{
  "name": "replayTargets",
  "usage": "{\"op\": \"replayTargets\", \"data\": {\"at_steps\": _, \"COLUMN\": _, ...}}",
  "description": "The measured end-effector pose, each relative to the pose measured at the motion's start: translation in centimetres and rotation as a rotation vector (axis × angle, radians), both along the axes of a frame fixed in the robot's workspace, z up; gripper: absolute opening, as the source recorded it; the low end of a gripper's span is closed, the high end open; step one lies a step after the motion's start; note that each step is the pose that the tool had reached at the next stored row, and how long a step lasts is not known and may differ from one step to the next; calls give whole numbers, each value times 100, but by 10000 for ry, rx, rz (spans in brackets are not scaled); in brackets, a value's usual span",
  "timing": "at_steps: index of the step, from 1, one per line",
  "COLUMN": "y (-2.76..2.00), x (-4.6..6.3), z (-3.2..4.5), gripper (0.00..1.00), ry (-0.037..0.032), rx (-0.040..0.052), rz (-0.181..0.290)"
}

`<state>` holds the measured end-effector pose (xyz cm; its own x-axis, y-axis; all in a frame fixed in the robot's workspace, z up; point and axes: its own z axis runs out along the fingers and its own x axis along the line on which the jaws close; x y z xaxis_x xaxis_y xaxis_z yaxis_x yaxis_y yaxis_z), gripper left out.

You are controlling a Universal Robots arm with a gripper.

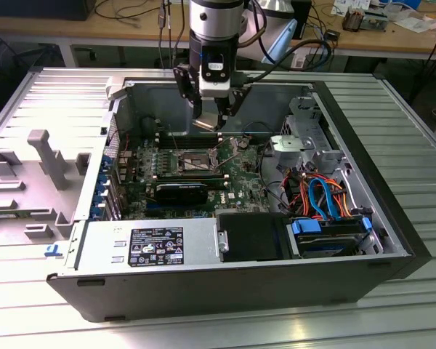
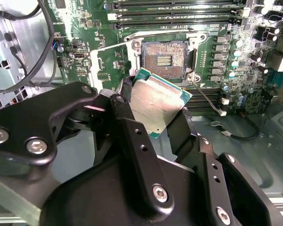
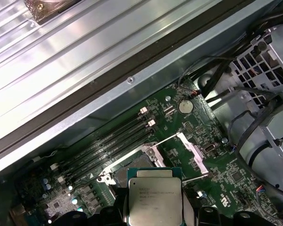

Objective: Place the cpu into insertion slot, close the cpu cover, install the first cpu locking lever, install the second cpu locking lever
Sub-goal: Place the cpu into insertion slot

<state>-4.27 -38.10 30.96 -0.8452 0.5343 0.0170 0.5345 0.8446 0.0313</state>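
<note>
- Open computer case (image 1: 397, 240) lies on its side on the ribbed bench and fills the middle of the exterior view.
- Green motherboard (image 1: 241, 180) sits in the case floor, centre-left of that frame.
- Gripper (image 1: 212, 118) hangs in the upper centre of the exterior view, above the board. Its fingers are pinched on the cpu (image 1: 206, 123) from two opposite edges.
- Insertion slot (image 2: 164, 55) is bare, with its contact field exposed. In the exterior view it lies just below and slightly left of the gripper (image 1: 192, 161).
- Cpu cover (image 3: 194, 154) stands swung up beside the socket, so the recess is clear from above.
- Step in hand, as I judge it: the first one, placing the cpu. The chip is in the air near the slot, not touching it. Cover and both levers are not yet dealt with.
- What seating calls for, as I judge it: chip flat, its edges square to the socket rim and centred over the recess, and set down without force onto the contacts.
- Cpu attitude: tilted, not level. The metal top faces the camera in the second wrist view (image 2: 155, 101), and one green-edged corner reaches toward the socket. In the exterior view it shows as a thin pale strip.
- Long axis: none to speak of, since the chip is square. Its edges look turned relative to the socket rim in both wrist views, though some of this may be the tilt.
</note>
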Motion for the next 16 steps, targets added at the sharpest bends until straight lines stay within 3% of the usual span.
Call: {"op": "replayTargets", "data": {"at_steps": 16, "y": 0, "x": 0, "z": -11, "gripper": 54, "ry": 0, "rx": -3, "rz": -940}}
